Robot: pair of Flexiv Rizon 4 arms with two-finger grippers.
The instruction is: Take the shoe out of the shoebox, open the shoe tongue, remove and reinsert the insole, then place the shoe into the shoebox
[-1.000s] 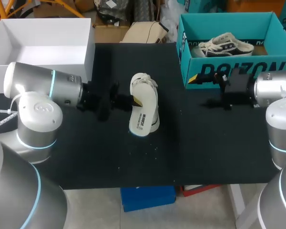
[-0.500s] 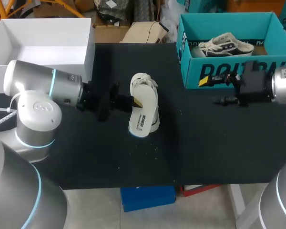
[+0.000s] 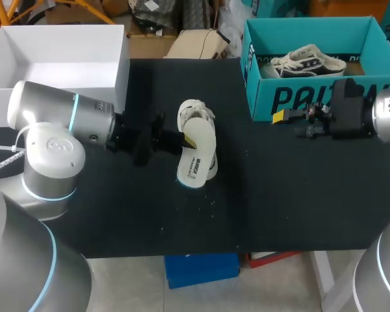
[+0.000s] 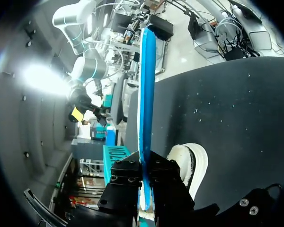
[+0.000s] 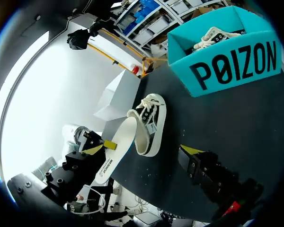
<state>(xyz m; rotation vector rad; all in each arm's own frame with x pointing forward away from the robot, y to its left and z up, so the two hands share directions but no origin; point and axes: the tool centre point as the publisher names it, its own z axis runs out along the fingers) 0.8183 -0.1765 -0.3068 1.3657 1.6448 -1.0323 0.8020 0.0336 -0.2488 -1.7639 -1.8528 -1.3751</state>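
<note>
A black-and-white sneaker [image 3: 195, 119] lies on the black table mat [image 3: 117, 208]. Its white insole [image 3: 196, 161] sticks out over the heel, and my left gripper [image 3: 184, 139] is shut on the insole's side edge. The left wrist view shows the insole [image 4: 146, 90] edge-on with its blue underside, clamped between the black fingers, and the sneaker [image 4: 189, 161] just under it. My right gripper [image 3: 290, 122] hangs open and empty in front of the teal shoebox [image 3: 262, 97], well right of the sneaker. From the right wrist I see the sneaker [image 5: 152, 124], the insole [image 5: 117, 149] and the shoebox [image 5: 227, 66].
A second sneaker [image 3: 305, 62] lies inside the teal shoebox. A white open box [image 3: 58, 84] stands at the back left corner, behind my left arm. Bare mat lies between the sneaker and my right gripper.
My right gripper has drawn back to the right and slightly away, and up, clear of the shoebox's front wall. The left gripper and the insole have hardly shifted.
</note>
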